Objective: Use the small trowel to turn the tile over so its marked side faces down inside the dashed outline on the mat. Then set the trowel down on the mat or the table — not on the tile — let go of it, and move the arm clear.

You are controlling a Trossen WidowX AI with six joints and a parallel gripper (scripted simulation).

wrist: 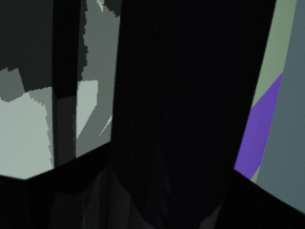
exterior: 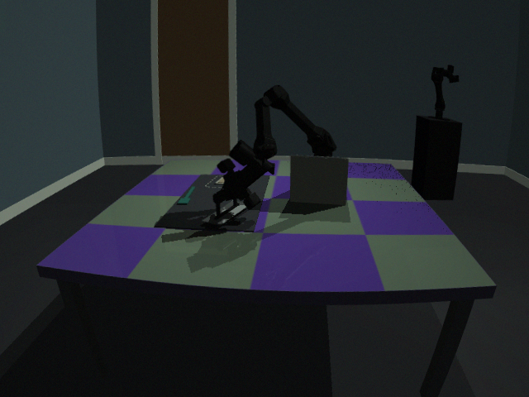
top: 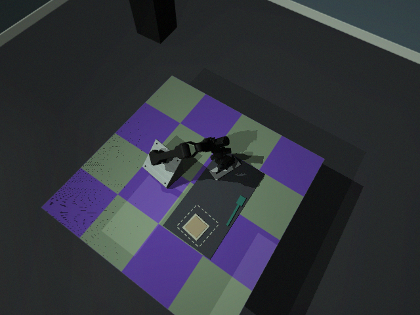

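My gripper (top: 224, 167) (exterior: 226, 207) is shut on the small trowel, whose broad silver blade (top: 214, 174) (exterior: 231, 214) (wrist: 24, 138) is low over the mat (top: 191, 195) (exterior: 188, 215) near its end closest to the exterior camera. Whether the blade touches the mat I cannot tell. The fingers hide its grip. The square tile (top: 195, 226) (exterior: 219, 181) lies flat at the mat's other end, plain tan face with a pale rim up. It is inside the dashed outline (top: 197, 205) (exterior: 206, 185). No mark shows on its upper face; the underside is hidden. My gripper is well away from the tile.
A teal long-handled tool (top: 241, 200) (exterior: 184, 199) lies along one long edge of the mat. The arm's pale base block (top: 163, 178) (exterior: 319, 179) stands beside the mat on the green and purple table (top: 179, 264) (exterior: 316, 260). A dark pedestal (top: 152, 20) (exterior: 436, 158) stands beyond the table.
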